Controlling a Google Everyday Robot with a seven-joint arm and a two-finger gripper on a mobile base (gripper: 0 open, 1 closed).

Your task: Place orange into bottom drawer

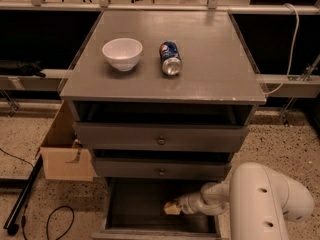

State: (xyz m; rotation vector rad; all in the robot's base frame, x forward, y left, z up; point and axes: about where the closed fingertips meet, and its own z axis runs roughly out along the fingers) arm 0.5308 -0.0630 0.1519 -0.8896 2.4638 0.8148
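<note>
Grey cabinet (160, 84), bottom drawer (135, 204) standing open. The gripper (175, 207) reaches in from the right, low over the dark floor. The orange (170, 208) looks to sit at its tip, on the left end; whether it's clamped, I can't tell.

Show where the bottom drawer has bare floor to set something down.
Bare: the left half of the bottom drawer, from its left wall to the end effector at mid-drawer; also the cabinet top right of the soda can. Crowded: the drawer's right side, filled by the arm.
</note>
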